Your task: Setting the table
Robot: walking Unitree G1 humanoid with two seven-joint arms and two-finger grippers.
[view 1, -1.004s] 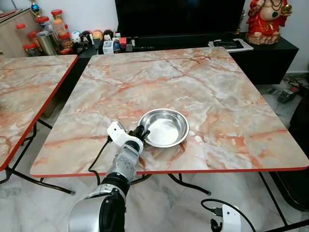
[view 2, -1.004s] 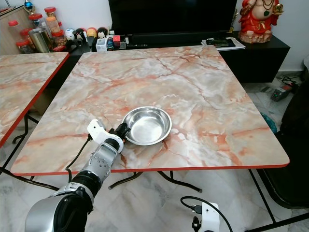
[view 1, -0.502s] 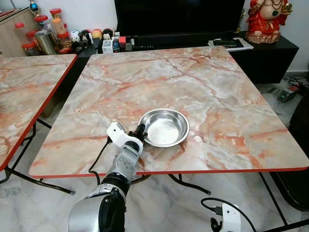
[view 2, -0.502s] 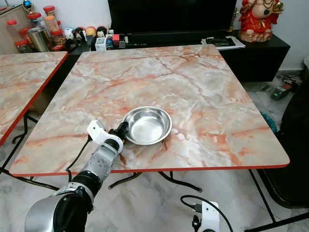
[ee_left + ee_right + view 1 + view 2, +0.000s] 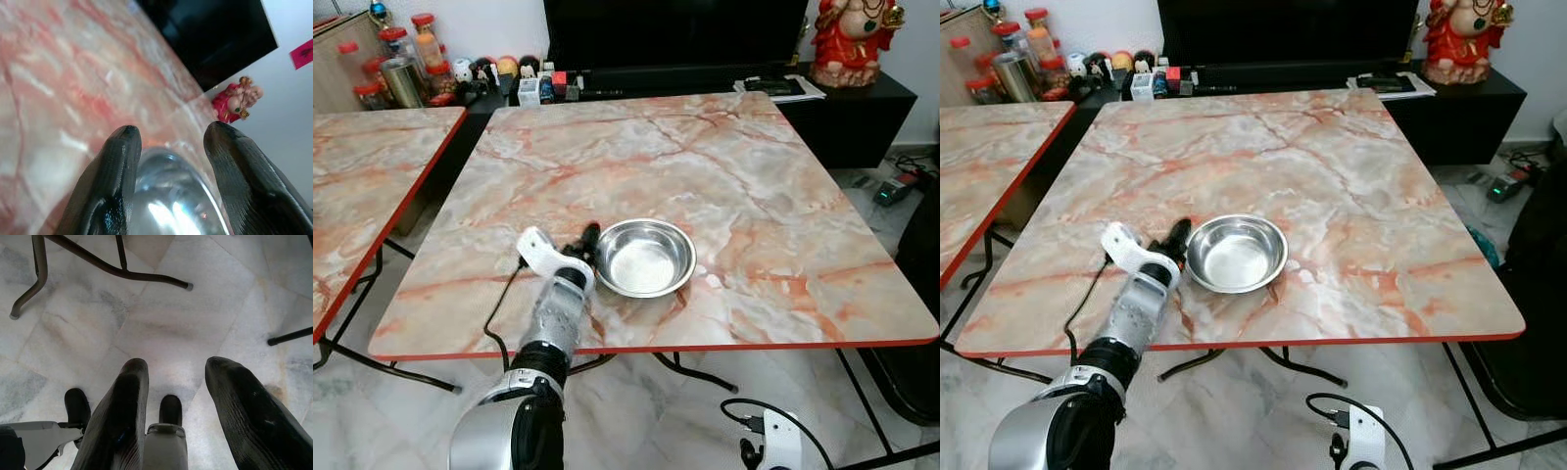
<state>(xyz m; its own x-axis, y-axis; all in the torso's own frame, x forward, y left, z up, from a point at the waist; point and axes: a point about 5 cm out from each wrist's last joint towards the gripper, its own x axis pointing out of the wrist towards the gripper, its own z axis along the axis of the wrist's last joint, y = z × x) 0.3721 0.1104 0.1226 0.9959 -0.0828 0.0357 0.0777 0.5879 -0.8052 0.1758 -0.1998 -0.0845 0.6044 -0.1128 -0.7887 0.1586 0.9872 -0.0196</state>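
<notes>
I've got the left claw (image 5: pixel 588 235) open, empty, just beside the bowl (image 5: pixel 644 258) on the bench (image 5: pixel 754 196), bowl lying to its right; right arm idle.

- My left claw (image 5: pixel 588 235) sits beside the bowl (image 5: pixel 644 257), which blocks its right.
- The table (image 5: pixel 705 166) beyond lies bare.
- Jars (image 5: pixel 396 64) crowd the far shelf.

Counter (image 5: pixel 724 166): pink-orange marble pattern with white veining, red edge band. Bowl (image 5: pixel 644 258) near its front edge: shiny silver steel. My left end effector (image 5: pixel 590 238): black fingers, white wrist housing, silver arm. Floor (image 5: pixel 161 318): pale grey-white marble tile. Figurine (image 5: pixel 850 41): red and gold.
</notes>
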